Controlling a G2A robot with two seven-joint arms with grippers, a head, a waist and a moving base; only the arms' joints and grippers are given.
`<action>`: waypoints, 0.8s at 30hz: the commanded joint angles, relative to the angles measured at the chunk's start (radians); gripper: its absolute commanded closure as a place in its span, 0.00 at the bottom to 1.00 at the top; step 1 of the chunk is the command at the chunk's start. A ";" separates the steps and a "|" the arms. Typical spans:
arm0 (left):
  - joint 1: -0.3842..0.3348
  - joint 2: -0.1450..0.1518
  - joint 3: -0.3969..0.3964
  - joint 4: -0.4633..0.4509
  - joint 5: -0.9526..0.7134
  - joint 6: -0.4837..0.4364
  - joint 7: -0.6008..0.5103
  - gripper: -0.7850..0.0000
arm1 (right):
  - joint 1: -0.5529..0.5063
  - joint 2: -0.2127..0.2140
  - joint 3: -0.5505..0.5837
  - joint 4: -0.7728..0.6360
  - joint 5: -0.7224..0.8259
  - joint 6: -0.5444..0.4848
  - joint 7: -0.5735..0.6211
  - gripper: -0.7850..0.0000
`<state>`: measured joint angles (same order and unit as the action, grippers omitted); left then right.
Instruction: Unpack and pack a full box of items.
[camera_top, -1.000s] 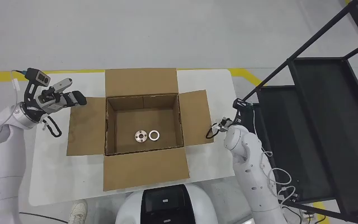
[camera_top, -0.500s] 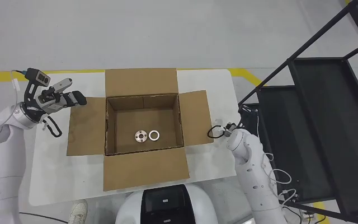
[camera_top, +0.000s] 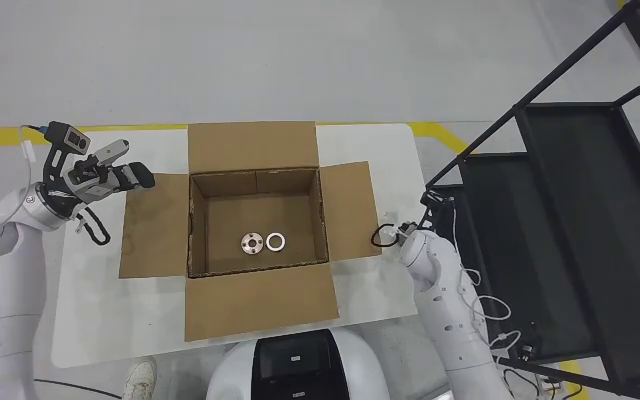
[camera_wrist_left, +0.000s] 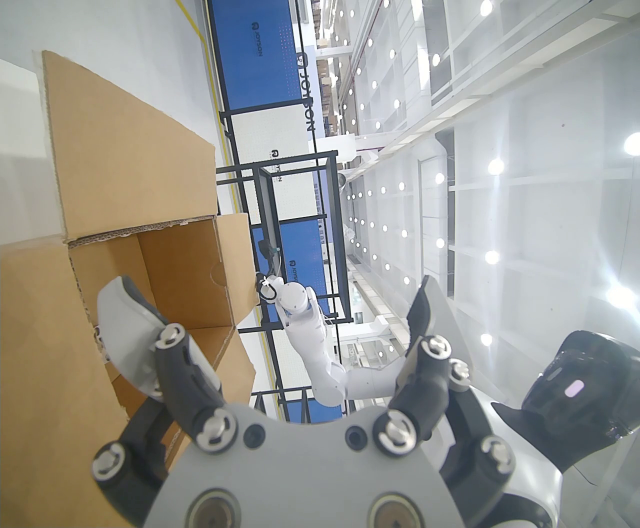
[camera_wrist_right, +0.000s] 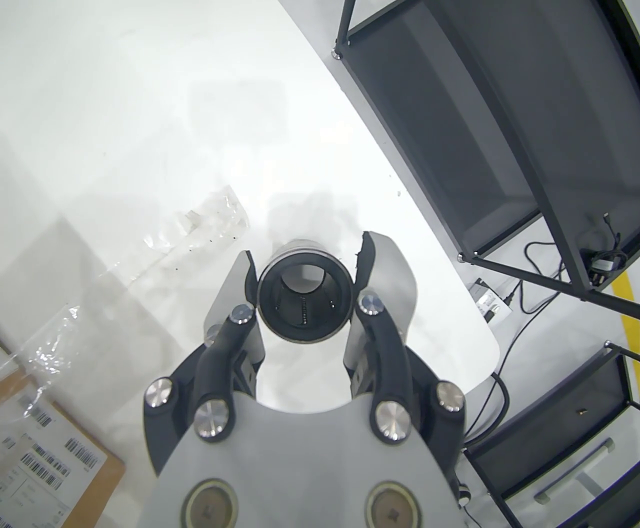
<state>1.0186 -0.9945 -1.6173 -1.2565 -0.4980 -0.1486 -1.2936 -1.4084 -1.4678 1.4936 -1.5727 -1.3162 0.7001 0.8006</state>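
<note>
My white table (camera_top: 100, 300) stands on a pale grey floor crossed by a yellow floor line (camera_top: 437, 131), and a black metal rack (camera_top: 570, 200) with dark shelves stands just beside the table's right end. On the tabletop near that end lies a crumpled clear plastic bag (camera_wrist_right: 200, 225), and a second clear bag (camera_wrist_right: 50, 335) lies closer to the middle. Under the rack, on the floor, I see a small white adapter (camera_wrist_right: 491, 302) and black cables (camera_wrist_right: 504, 395); across the hall there are blue wall panels (camera_wrist_left: 255, 50).
</note>
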 joint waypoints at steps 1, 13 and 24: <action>0.000 0.000 0.000 0.000 0.000 0.000 0.000 0.00 | 0.003 -0.001 -0.004 0.004 -0.007 0.009 0.001 0.58; 0.000 0.000 0.000 0.000 0.000 0.000 0.000 0.00 | -0.003 -0.004 -0.017 -0.025 -0.021 0.016 0.011 0.00; 0.000 0.000 0.000 0.000 0.000 0.000 0.000 0.00 | -0.095 -0.006 -0.007 -0.245 -0.060 0.059 -0.041 0.00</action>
<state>1.0185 -0.9945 -1.6173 -1.2565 -0.4980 -0.1486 -1.2936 -1.4963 -1.4729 1.4858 -1.7962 -1.3774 0.7569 0.7690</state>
